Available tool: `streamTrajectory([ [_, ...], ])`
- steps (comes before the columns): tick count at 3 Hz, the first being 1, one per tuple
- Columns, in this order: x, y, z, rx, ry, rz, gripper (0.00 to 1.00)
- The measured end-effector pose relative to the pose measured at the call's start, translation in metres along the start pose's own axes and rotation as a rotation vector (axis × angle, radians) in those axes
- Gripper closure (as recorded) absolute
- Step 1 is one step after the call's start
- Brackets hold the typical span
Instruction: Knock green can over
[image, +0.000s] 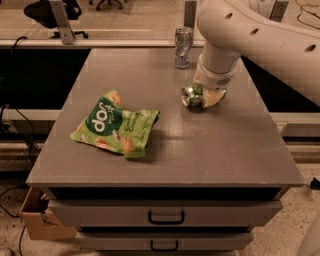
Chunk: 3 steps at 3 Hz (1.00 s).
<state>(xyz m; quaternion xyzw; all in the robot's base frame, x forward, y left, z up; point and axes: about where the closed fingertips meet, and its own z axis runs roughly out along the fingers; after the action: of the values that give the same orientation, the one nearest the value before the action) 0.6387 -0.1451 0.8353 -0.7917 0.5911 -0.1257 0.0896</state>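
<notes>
The green can (191, 95) lies on its side on the grey table (225, 155), right of centre toward the back. Its silver top faces left and toward the camera. My gripper (213, 96) comes down from the upper right on the white arm and sits right against the can's right end, low over the table top. The rear of the can is hidden behind the gripper.
A silver-grey can (183, 41) stands upright near the back edge, just behind and left of the gripper. A flat green snack bag (116, 130) lies on the left half of the table. Drawers (166, 216) are below the front edge.
</notes>
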Motion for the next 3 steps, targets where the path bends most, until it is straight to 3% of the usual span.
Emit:
streamTrajectory([
  [2, 0.0004, -0.0006, -0.0035, 0.0, 0.0, 0.0, 0.11],
  [3, 0.0006, -0.0013, -0.006, 0.0, 0.0, 0.0, 0.0],
])
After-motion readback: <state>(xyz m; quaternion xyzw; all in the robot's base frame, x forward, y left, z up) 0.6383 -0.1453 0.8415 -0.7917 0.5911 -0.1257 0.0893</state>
